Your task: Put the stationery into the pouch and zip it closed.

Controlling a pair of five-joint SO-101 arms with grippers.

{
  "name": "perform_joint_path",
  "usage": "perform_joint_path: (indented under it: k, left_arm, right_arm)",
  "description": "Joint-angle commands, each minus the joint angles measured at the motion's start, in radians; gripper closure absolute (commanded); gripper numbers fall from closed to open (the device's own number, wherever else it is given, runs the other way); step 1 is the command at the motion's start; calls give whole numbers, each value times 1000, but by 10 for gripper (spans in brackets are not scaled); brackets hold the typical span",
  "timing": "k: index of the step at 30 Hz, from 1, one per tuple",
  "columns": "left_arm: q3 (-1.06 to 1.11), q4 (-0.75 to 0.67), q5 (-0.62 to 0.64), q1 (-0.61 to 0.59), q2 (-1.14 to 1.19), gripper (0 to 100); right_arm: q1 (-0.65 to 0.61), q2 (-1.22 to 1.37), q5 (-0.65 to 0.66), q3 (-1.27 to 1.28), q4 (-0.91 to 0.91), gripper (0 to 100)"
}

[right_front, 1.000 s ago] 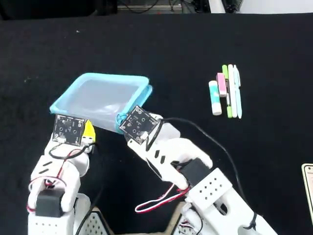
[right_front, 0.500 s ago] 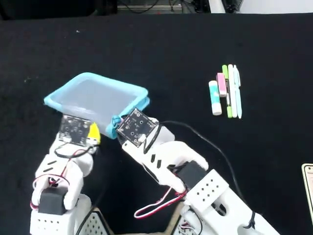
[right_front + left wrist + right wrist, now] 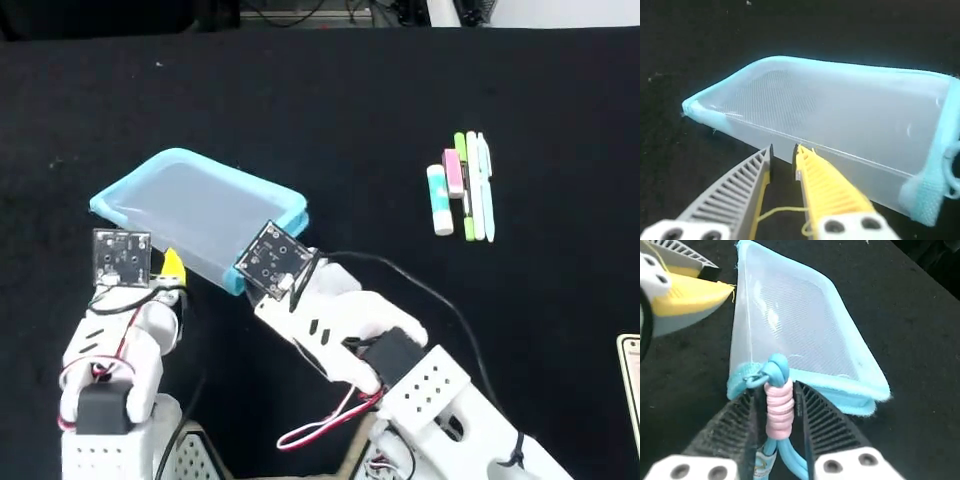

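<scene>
1. A broad stretch of black table (image 3: 380,100) ran along the far side and down the middle. It kept the pouch (image 3: 190,205), at the left, well apart from the stationery (image 3: 462,188), at the right. A pale card (image 3: 631,375) sat cut off by the right edge.
2. Both arms crowded the near edge of the table, their wrists side by side at the pouch's near side.
3. The left gripper (image 3: 783,150) stood parted by a thin slit. Its ribbed grey and yellow tips were at the pouch's near long edge, and nothing was visible between them.
4. The pouch lay at a slant. It was a flat rectangle of translucent white mesh, bordered in soft teal fabric on all but its near long edge.
5. The right gripper (image 3: 775,388) was clamped on the zip pull (image 3: 778,407) at the pouch's near right corner, one ribbed dark finger pressed to each side of it.
6. The zip pull was a loop of blue cord, knotted where it met the teal border and wrapped below the knot in a pink coil.
7. The stationery lay in a tight row, the pieces side by side and pointing away from the arms. From the left came a teal and white glue stick (image 3: 439,200), a short pink eraser (image 3: 453,172), a slim green pen (image 3: 463,190) and two pale pens (image 3: 482,185).
</scene>
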Motion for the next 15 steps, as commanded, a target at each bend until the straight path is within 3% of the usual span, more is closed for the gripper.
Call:
perform_joint_path:
  k: [1,4,11,15]
  left_arm:
    - [-205,157,17,-7,-2,831]
    - [-243,212,20,27,-2,762]
    - [-237,242,17,274,-2,781]
    - [-193,181,20,274,-2,784]
  right_arm:
    - [-12,-25,-8,-68,-18,987]
    - [-8,-25,-8,-47,-55,987]
    - [-5,-25,-8,-31,-75,987]
    - [-5,-25,-8,-28,-75,987]
